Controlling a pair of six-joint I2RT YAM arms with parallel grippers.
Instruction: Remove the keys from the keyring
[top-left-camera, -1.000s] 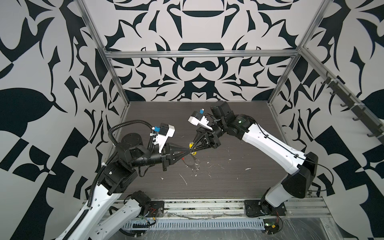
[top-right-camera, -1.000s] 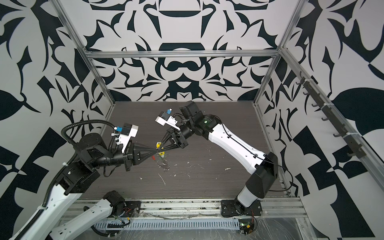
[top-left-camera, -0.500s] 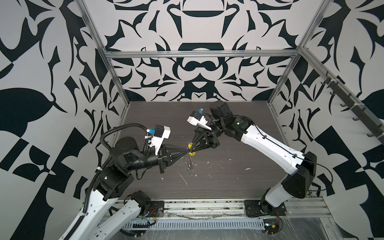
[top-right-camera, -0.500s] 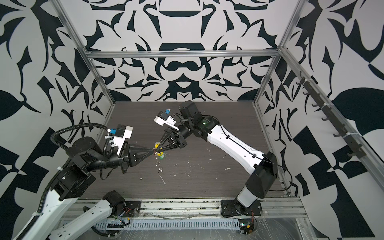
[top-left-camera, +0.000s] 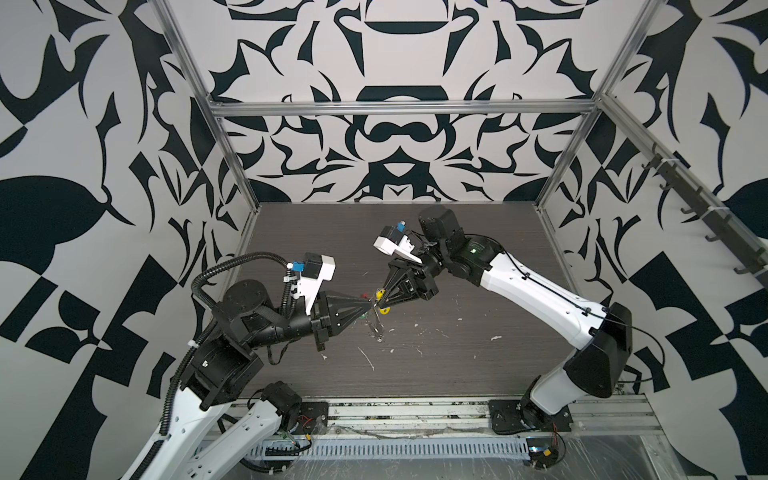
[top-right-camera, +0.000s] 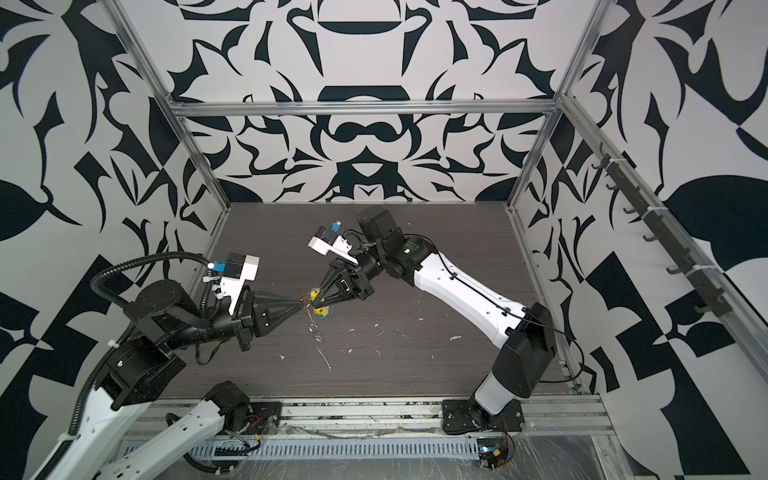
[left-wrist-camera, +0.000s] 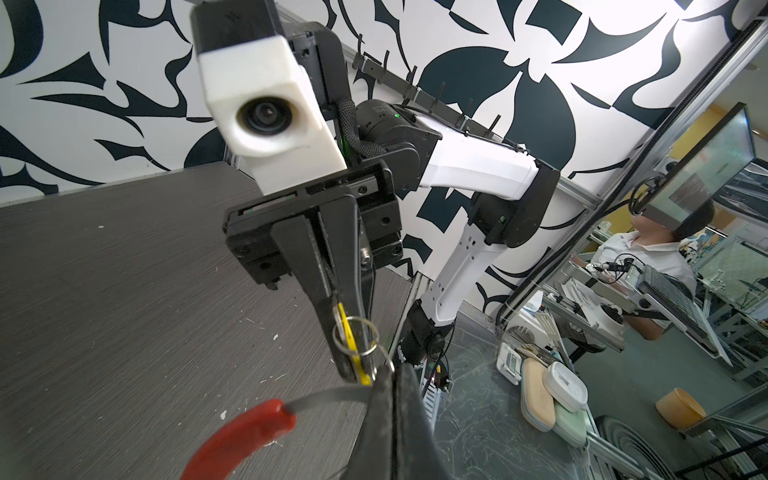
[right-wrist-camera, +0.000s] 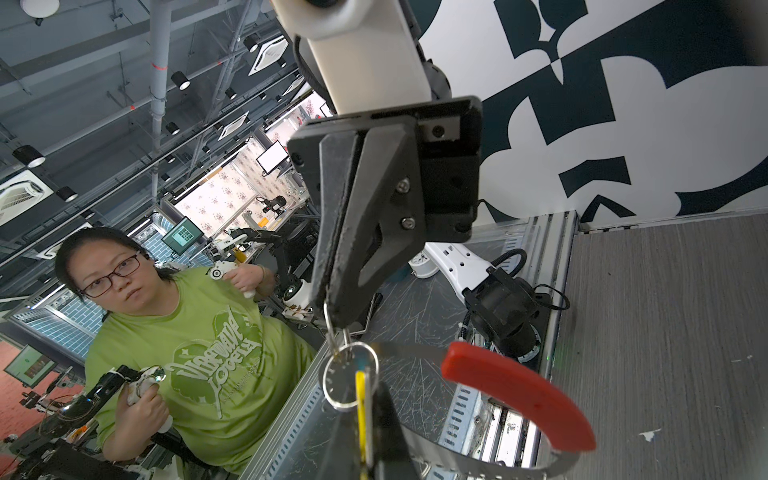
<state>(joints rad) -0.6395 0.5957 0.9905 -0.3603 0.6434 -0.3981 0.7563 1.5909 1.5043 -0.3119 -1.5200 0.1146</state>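
Left wrist view: right gripper (left-wrist-camera: 355, 370) clamps yellow key (left-wrist-camera: 344, 322), left gripper (left-wrist-camera: 388, 376) pinches keyring (left-wrist-camera: 328, 400); a skewed pull may jam the small ring (left-wrist-camera: 336, 337) and slip.

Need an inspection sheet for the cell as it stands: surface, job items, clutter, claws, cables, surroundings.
Surface: dark wood-grain table, no damage seen.
Job's things: keyring with red sleeve held in the air between both claws; yellow key pinched edge-on; a green speck below the claws may be the other key.
Clutter: white flecks scattered on the table.
Grippers: left claw shut on the keyring; right claw shut on the yellow key.
Cables: black conduit loops over the left arm, apart from the claws.
Surroundings: patterned walls, metal frame, operator in green outside.
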